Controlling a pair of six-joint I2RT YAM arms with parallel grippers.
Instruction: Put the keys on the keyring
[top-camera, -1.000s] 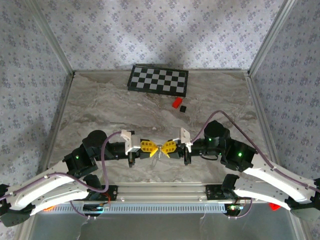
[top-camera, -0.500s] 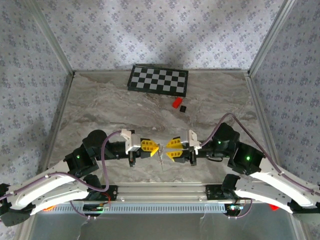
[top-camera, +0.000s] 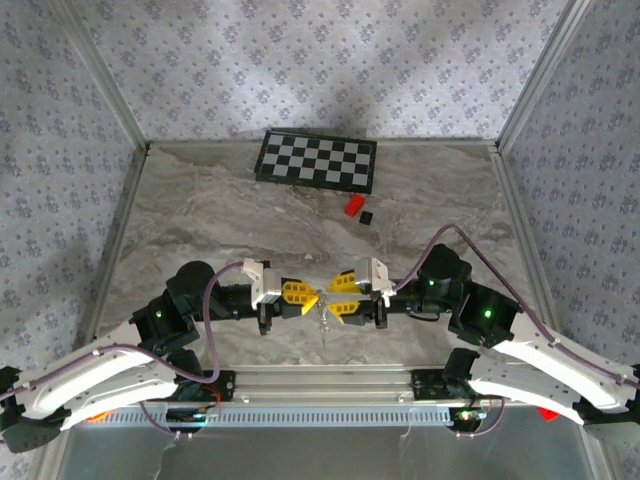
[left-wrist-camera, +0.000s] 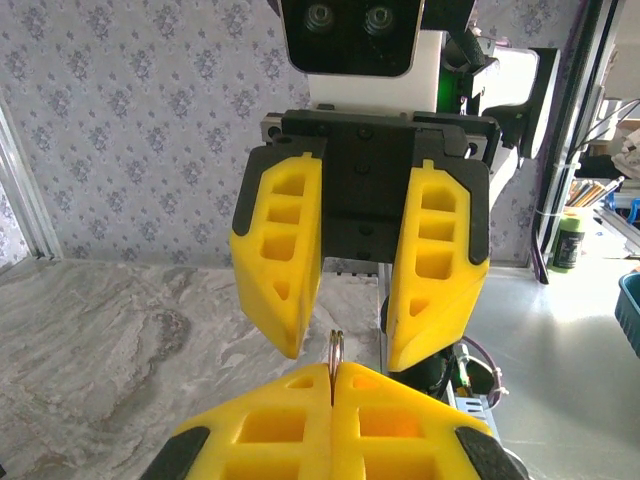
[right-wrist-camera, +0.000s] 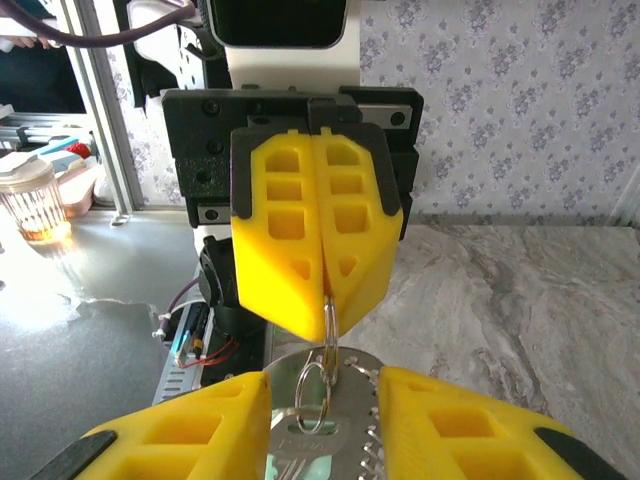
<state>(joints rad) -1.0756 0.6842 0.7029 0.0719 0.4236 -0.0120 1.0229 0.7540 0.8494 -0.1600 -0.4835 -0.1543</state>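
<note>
Yellow left tool (right-wrist-camera: 324, 300) pinching thin wire keyring (right-wrist-camera: 329, 330), flat silvery key (right-wrist-camera: 347, 385) dangling, right tool (left-wrist-camera: 347, 352) apart.

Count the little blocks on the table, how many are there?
2. The red block sits just below the right corner of the checkerboard; the black cube lies right beside it. Others could be hidden.

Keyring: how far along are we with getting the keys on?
Not done yet: a flat silver round-headed key hangs from the thin wire keyring. In hand: the left gripper is shut on that ring; the right gripper stands open astride the key, not gripping. Left: finish threading, then set it down.
</note>
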